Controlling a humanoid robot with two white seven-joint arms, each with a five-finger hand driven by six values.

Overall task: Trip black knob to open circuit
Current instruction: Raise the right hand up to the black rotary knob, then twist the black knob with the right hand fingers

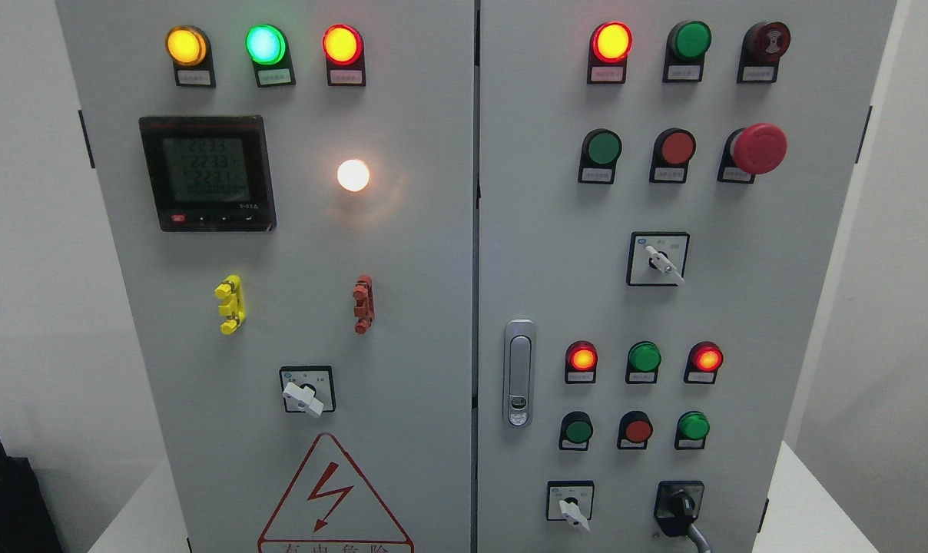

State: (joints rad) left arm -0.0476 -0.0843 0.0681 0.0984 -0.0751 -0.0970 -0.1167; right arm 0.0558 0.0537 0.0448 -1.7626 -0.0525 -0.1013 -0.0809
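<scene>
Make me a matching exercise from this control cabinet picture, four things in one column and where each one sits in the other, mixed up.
Things:
1. black rotary knob
2. big red mushroom-shaped stop button
3. black digital meter with a lit screen
4. red triangular lightning warning sign

Places:
A. upper left of left door
B. bottom of left door
C. bottom right of right door
D. upper right of right door

Pairs: 1-C, 2-D, 3-A, 4-B
</scene>
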